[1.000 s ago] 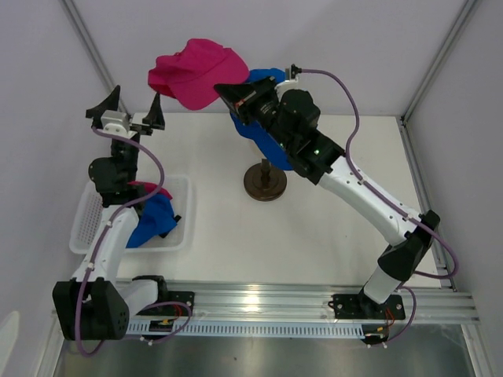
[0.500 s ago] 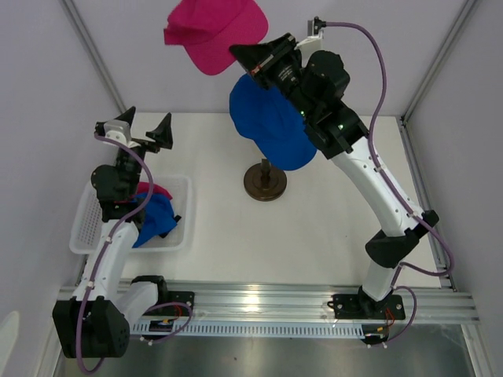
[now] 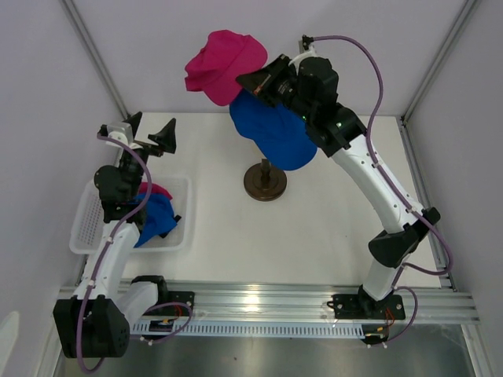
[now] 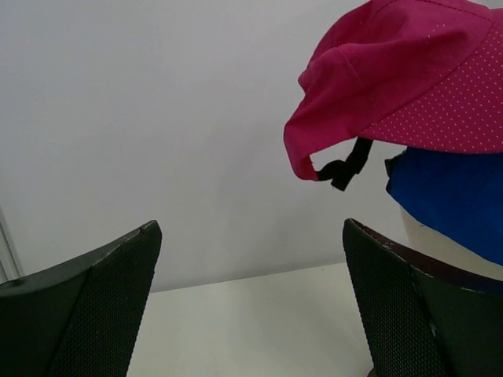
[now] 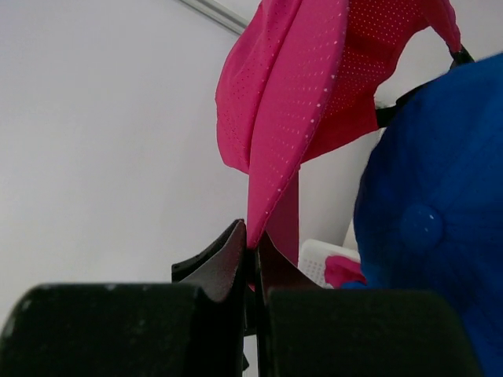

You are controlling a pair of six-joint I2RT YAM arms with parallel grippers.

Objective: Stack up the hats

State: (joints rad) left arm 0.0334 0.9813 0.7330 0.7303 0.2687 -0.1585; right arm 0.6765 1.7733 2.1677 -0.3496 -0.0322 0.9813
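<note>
White table (image 3: pixel 330 228), stand (image 3: pixel 265 184) overhead only, right fingers (image 5: pixel 214 265) pinch pink cap (image 5: pixel 299 102)

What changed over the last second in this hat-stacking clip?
The right gripper, shut throughout on the brim of the pink hat, lifted it, then brought it down toward the blue hat on the stand. The open left gripper drifted slightly rightward. The hats in the basket stayed put.
</note>
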